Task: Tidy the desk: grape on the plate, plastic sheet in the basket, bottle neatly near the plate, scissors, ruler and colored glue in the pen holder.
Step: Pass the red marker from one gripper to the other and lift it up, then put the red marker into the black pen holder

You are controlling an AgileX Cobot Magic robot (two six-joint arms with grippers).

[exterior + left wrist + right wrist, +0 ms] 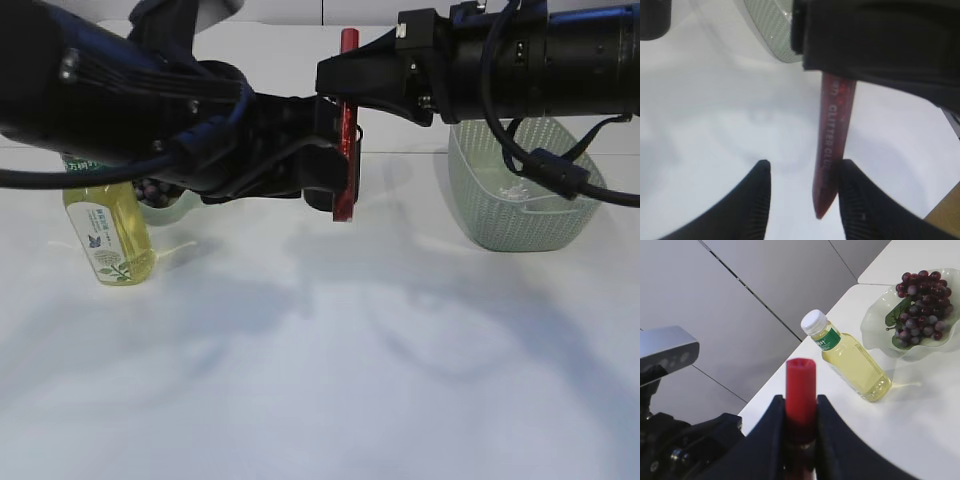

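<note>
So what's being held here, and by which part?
The right gripper clamps the red glue tube near its cap; the left gripper stands open around its tip.

You see the red glitter glue tube [832,150] hanging point-down between the left gripper [802,192]'s 2 dark fingers [752,205], touching the right one and clear of the other. A mesh basket [767,30] rim sits behind on the white table [705,115].

arms [120,90]: black, glossy | cables [545,160]: black | fingers [752,200]: black, ribbed

Red glitter glue [345,150], yellow bottle [112,235] with white cap, purple grapes [920,305], pale green basket [520,190].
</note>
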